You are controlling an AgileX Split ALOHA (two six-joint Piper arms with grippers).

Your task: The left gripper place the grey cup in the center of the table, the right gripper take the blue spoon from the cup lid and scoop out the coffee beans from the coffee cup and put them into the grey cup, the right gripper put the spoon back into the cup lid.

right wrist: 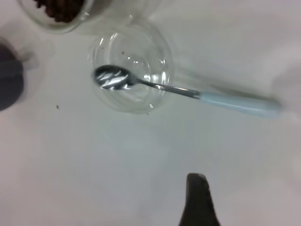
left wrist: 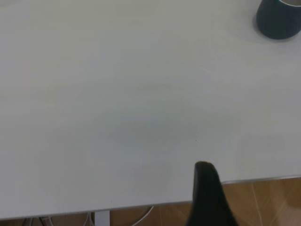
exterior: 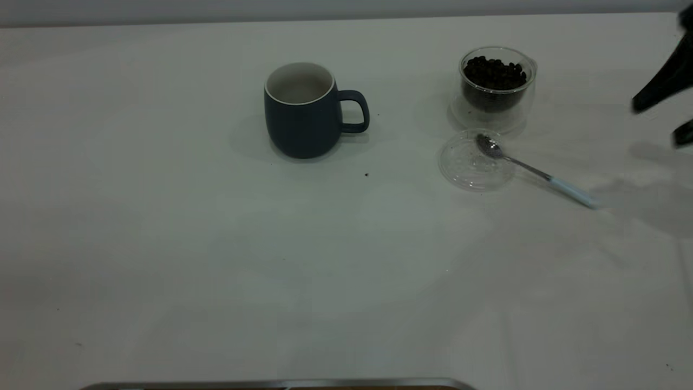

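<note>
The grey cup (exterior: 303,111) stands upright and empty near the middle of the table (exterior: 216,260), handle toward the coffee cup (exterior: 495,89), which holds coffee beans (exterior: 494,73). The cup lid (exterior: 475,161) lies just in front of the coffee cup. The blue spoon (exterior: 533,170) rests with its bowl in the lid and its pale handle on the table. My right gripper (exterior: 656,125) is open and empty at the right edge, above and beyond the spoon handle. In its wrist view one finger (right wrist: 197,200) shows short of the spoon (right wrist: 188,92) and lid (right wrist: 131,70). One left finger (left wrist: 207,193) hangs over the table's edge, far from the grey cup (left wrist: 280,19).
A single stray bean (exterior: 366,174) lies on the table between the grey cup and the lid. The table's front edge with a metal strip (exterior: 270,384) runs along the bottom. The wood floor (left wrist: 263,202) shows beyond the table edge under the left gripper.
</note>
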